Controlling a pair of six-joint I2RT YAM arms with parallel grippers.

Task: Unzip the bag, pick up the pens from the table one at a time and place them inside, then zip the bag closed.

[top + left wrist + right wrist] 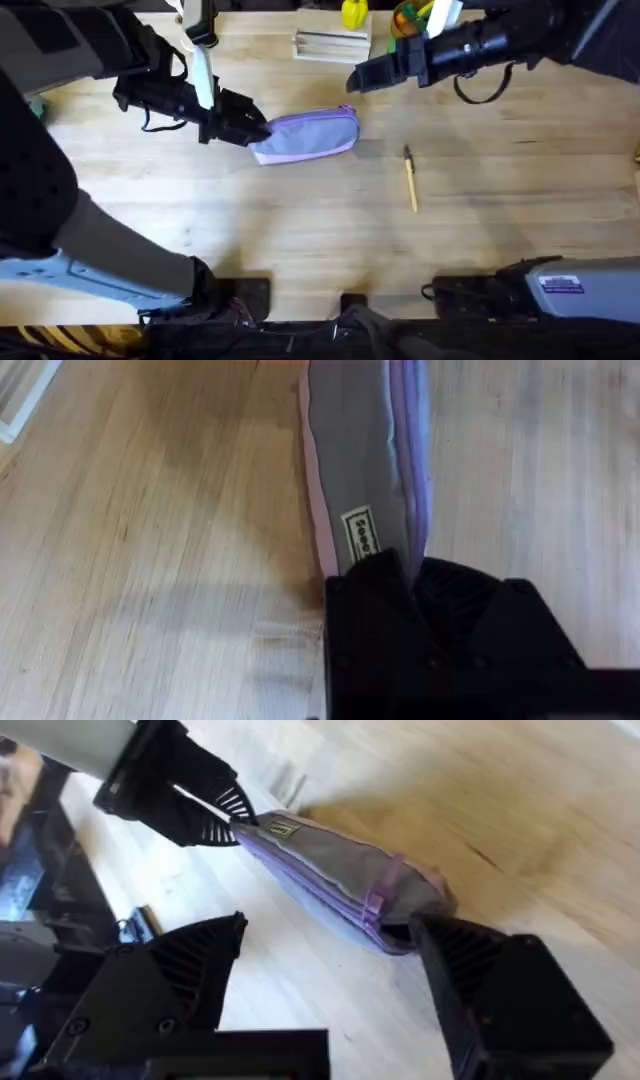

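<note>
Left tool [252, 130]: black fingers clamped together on the near end of the bag, at the left end of the pouch as the overhead view shows it; in the left wrist view [410, 575] the pouch's edge runs in between the fingers.
Right tool [352, 80]: fingers apart, holding nothing, hanging above the surface just beyond the bag's right end; in its own wrist view [330, 970] the two black fingers stand wide on either side of the pouch's end.
Bag [305, 135]: lavender pouch lying on its side near the middle of the surface, long axis running left to right; a small label [361, 535] sits on the grey side close to the left tool; the purple zipper tab [378, 892] lies near the end that faces the right tool.
Pen [410, 180]: tan body with a black tip, lying alone on the surface to the right of the bag, well apart from it and from both tools.
Surface [300, 230]: light wooden planks.
Far edge: a pale grey flat item [331, 45] and a yellow object [354, 13] beyond the bag.
</note>
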